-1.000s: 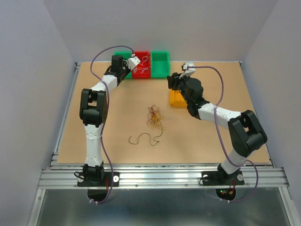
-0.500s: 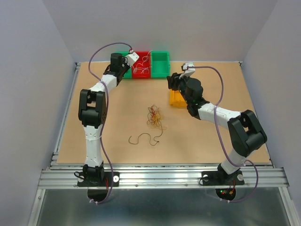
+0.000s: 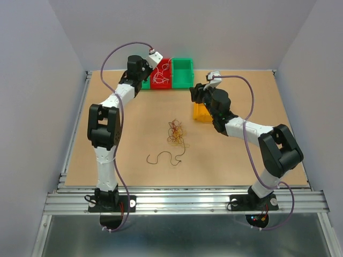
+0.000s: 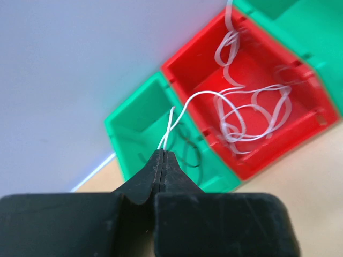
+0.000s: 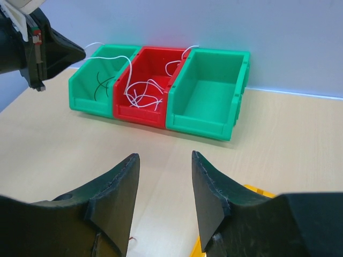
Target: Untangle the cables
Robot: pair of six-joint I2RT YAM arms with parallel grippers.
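The cables are a small tangle of red, brown and yellow-orange wires (image 3: 176, 132) at the middle of the table, with one loose dark wire (image 3: 163, 157) lying in front of it. My left gripper (image 4: 162, 153) is shut on a thin white wire (image 4: 185, 110) that trails down into the red bin (image 4: 300, 115). It hovers over the back bins in the top view (image 3: 151, 61). My right gripper (image 5: 163, 160) is open and empty, high over the table beside the yellow bin (image 3: 202, 112), well behind the tangle.
Three bins stand in a row at the back wall. The left green bin (image 5: 88, 93) holds dark wires, the red bin (image 5: 142, 110) several white wires, and the right green bin (image 5: 214, 101) shows nothing inside. The table ends in side rails.
My left gripper has risen and swung back over the bins with the white wire held in it. The right arm, the tangle and the loose dark wire have not moved.
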